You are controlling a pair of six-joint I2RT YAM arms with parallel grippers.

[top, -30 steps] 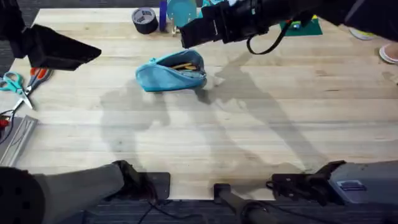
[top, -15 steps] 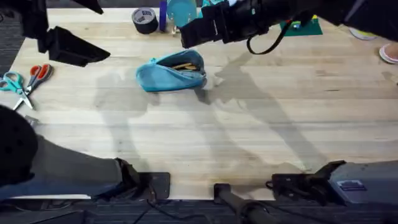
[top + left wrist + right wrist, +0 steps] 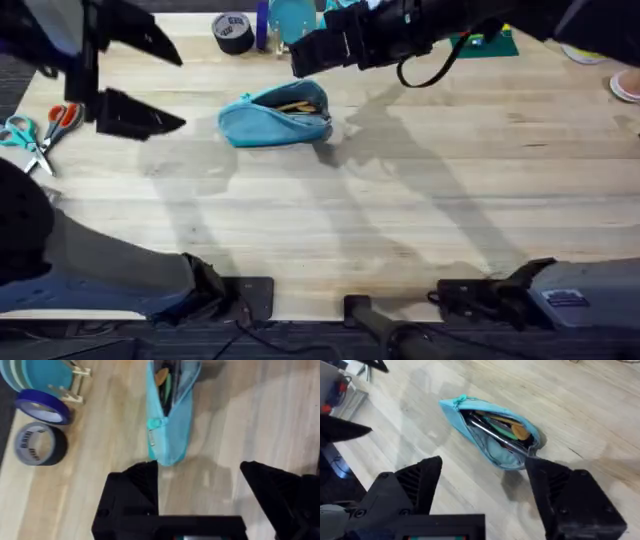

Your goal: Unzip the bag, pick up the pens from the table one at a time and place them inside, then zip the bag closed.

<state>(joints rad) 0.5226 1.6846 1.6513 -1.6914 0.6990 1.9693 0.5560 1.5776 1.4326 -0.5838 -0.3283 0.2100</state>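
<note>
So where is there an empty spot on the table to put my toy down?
The table is bare wood all across the middle and right, between the blue bag and the arm bases. It's crowded along the far edge by the tape roll, and at the left edge by the scissors.

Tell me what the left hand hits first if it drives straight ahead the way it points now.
Probably the bag: in its wrist view the open left hand faces the bag's closed end, with bare table between. Depth is unclear, so it might strike the table first.

No legible txt anywhere.
</note>
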